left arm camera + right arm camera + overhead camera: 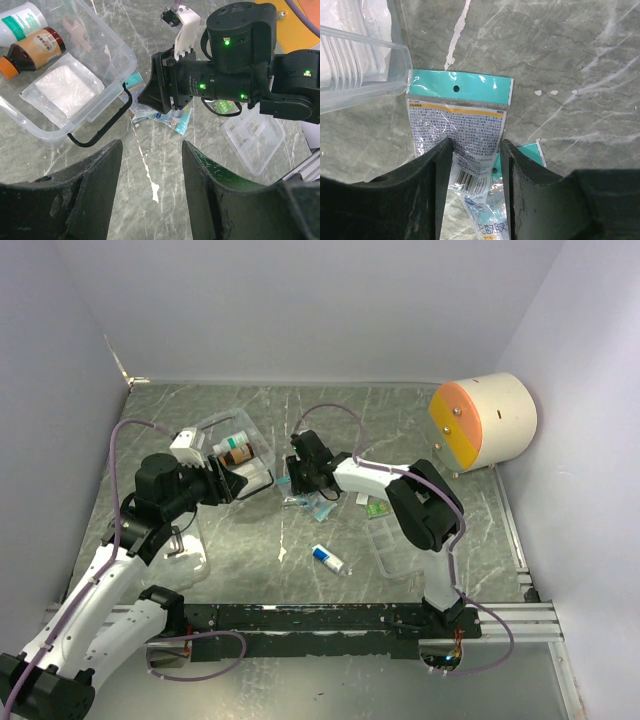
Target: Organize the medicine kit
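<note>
two grippers meet near the middle of the marble table (300, 410). the medicine kit (125, 60), a clear plastic box standing open, sits on the left half toward the back, just ahead of the left gripper (152, 170). inside it lie a brown bottle (35, 50) with an orange cap, a white bottle (20, 20) with a green label beside it, and a flat white pad (62, 87) in a clear wrapper. a black latch (100, 131) hangs from the box's near wall onto the table. the left gripper's fingers are spread wide with nothing between them, hovering over bare table just beside that latch.

the right gripper (474, 165) points down at a small heap of packets just right of the box. its fingers stand apart, one on each side of a packet (457, 117) with a teal top strip and a barcode; whether the tips press on it i cannot tell. a second teal packet (530, 150) peeks out beneath. the box's corner is just beside the top packet's teal strip.

the clear divided tray (252, 137) lies on the table on the near side of the right arm, apart from the box. a small white tube (327, 559) with a blue end lies alone nearer the arm bases. a clear lid (195, 550) with a black handle lies beside the left arm. a cream-and-orange cylinder (485, 420) stands by the right wall.
</note>
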Controlling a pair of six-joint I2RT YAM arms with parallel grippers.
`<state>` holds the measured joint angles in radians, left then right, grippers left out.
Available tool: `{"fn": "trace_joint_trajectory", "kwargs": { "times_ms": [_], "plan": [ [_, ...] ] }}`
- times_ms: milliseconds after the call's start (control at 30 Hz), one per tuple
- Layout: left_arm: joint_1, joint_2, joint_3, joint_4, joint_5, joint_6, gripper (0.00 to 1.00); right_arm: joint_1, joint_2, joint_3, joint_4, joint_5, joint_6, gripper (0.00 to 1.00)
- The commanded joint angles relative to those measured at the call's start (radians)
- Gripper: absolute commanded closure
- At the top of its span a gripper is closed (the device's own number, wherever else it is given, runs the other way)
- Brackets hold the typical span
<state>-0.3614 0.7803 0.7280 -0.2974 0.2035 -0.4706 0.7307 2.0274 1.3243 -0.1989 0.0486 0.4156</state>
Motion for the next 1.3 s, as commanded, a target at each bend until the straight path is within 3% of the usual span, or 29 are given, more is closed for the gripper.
{"fn": "trace_joint_trajectory", "kwargs": {
  "times_ms": [0, 100, 233, 300, 567, 733, 1033, 1267],
  "plan": [
    [-0.004, 0.000, 0.022, 0.018, -0.014, 0.008, 0.38, 0.011, 0.082, 0.003, -0.116, 0.030, -0.039, 0.56],
    [-0.004, -0.002, 0.022, 0.014, -0.021, 0.006, 0.36, 0.017, 0.104, 0.028, -0.153, 0.079, -0.039, 0.61],
    [-0.004, -0.011, 0.021, -0.003, -0.055, -0.001, 0.29, 0.027, 0.068, 0.010, -0.123, 0.103, -0.017, 0.81],
    [-0.004, -0.024, 0.018, -0.010, -0.079, -0.007, 0.24, 0.027, 0.028, -0.022, -0.070, 0.101, 0.006, 0.86],
    [-0.004, -0.049, 0.009, -0.055, -0.134, -0.029, 0.00, 0.029, -0.203, -0.171, 0.116, 0.145, 0.099, 0.89],
    [-0.004, -0.012, 0.018, -0.024, 0.012, -0.043, 0.01, 0.028, -0.352, -0.237, 0.145, 0.130, 0.138, 0.89],
    [-0.009, 0.220, 0.105, 0.050, 0.331, -0.171, 0.24, 0.064, -0.528, -0.293, 0.194, -0.079, 0.150, 0.86],
    [-0.051, 0.335, 0.164, -0.014, 0.261, -0.178, 0.26, 0.142, -0.559, -0.261, 0.203, -0.079, 0.166, 0.85]
  ]
}}
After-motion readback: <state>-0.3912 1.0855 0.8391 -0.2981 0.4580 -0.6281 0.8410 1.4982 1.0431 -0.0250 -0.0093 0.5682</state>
